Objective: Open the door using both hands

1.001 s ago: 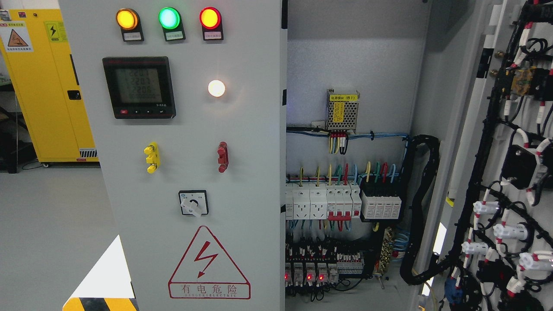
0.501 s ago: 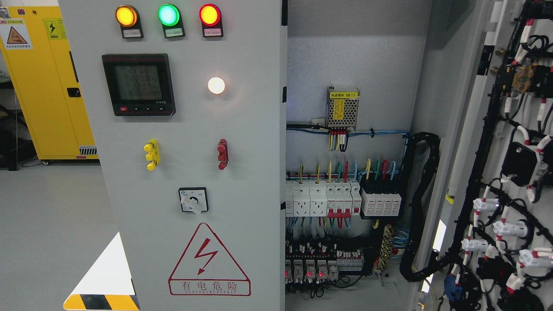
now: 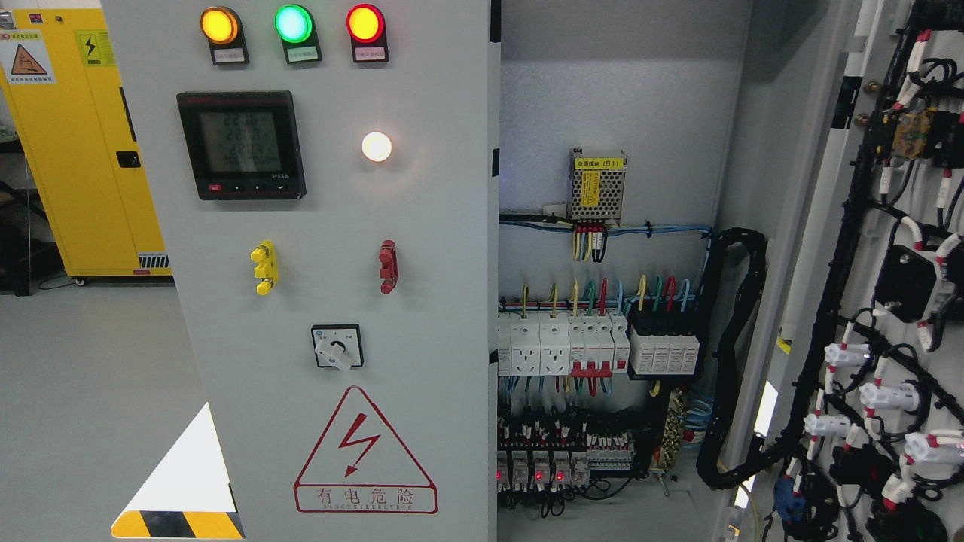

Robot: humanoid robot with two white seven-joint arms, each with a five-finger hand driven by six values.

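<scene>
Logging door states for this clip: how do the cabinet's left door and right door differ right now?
The left door is closed and shows its front, while the right door is swung open and shows its inner side. The left door carries four lit indicator lamps, a meter and a warning triangle; the right door carries black wiring bundles. Both are grey metal. No hand is in view.

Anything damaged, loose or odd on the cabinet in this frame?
Nothing looks damaged. The right door stands swung open, its wiring facing in, with the breakers inside exposed; the left door is shut, its lamps lit. Neither hand is in view.
</scene>
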